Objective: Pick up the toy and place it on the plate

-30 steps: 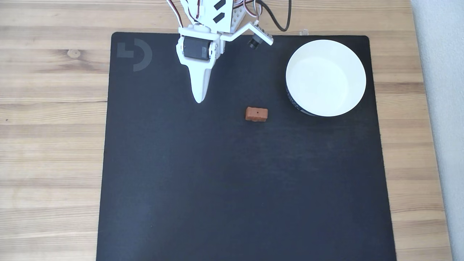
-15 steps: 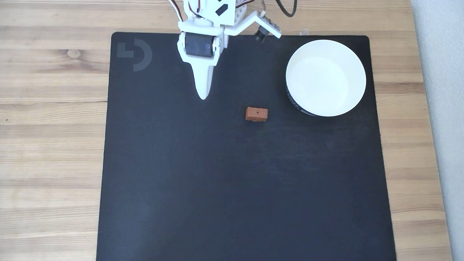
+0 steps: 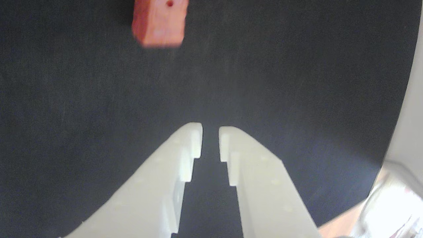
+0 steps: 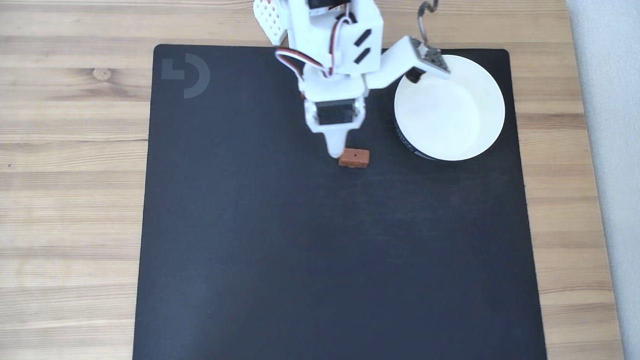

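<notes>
The toy (image 4: 354, 157) is a small reddish-brown block with a dark dot, lying on the black mat just left of the plate. The wrist view shows the toy (image 3: 158, 21) at the top edge, left of centre, well ahead of the fingertips. The plate (image 4: 460, 115) is a round white dish with a dark outer band, at the mat's upper right, with nothing inside. My white gripper (image 4: 335, 151) points down with its tip at the toy's upper-left corner. In the wrist view the gripper (image 3: 210, 138) is shut, with a thin slit between its fingers and nothing held.
A black mat (image 4: 300, 260) covers most of the wooden table (image 4: 70, 175). My wrist camera bracket (image 4: 425, 57) overhangs the plate's left rim. A pale curved surface (image 3: 411, 109), blurred, fills the right edge of the wrist view.
The arm has swung right and forward from the mat's upper left, bringing the gripper tip from well away to right beside the toy. Toy and plate have not moved.
</notes>
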Controlling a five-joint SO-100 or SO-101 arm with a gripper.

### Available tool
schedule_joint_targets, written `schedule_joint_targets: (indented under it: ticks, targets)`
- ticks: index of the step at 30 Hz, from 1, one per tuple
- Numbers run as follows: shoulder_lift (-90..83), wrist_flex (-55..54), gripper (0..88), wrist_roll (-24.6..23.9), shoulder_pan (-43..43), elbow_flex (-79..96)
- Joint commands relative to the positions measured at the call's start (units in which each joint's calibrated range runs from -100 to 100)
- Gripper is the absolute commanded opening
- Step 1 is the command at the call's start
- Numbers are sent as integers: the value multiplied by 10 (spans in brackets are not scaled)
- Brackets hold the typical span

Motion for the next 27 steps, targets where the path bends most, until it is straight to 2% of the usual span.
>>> schedule_joint_targets:
  ticks: [1,6,24,27]
  targets:
    - [46,0,24,-13,-41,-67]
    - [83,3,24,-19,-70,-88]
    - [126,2,25,-21,-68,-89]
    - [126,2,26,-53,-68,-89]
